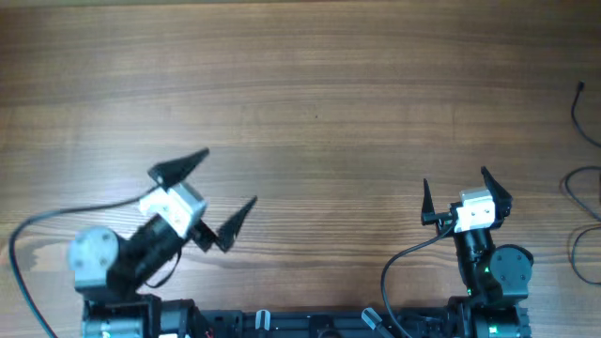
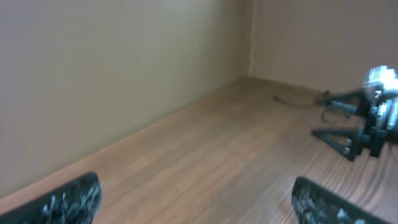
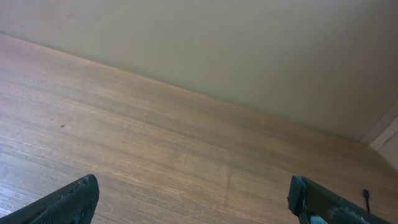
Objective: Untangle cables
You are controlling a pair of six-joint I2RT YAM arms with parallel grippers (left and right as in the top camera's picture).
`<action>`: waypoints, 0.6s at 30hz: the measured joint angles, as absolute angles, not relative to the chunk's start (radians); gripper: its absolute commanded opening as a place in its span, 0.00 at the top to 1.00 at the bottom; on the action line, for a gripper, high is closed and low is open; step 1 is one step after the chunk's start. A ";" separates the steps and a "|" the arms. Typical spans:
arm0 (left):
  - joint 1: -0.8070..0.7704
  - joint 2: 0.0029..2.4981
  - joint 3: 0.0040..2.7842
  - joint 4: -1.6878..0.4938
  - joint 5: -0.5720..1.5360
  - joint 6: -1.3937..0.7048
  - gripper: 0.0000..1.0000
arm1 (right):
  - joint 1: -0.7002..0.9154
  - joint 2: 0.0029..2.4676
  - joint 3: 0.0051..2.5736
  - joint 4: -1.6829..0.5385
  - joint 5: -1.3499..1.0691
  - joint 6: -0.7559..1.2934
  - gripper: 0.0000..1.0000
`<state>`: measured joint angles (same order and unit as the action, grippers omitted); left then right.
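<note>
**Wooden counter point(image 1: 310, 84), both grippers spread**

Beige walls border the counter. The left gripper point(image 1: 231, 175) and the right gripper point(image 1: 454, 176) each have fingers apart, gripping nothing. The thin dark cables point(image 1: 576, 105) lie well to the right of the right gripper, at the counter's edge.
</note>
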<state>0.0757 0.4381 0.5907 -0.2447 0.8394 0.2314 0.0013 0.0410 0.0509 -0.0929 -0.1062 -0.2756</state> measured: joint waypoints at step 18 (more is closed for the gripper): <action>-0.005 0.015 0.024 0.098 0.102 -0.166 0.00 | 0.001 0.044 0.051 -0.094 -0.107 -0.276 0.00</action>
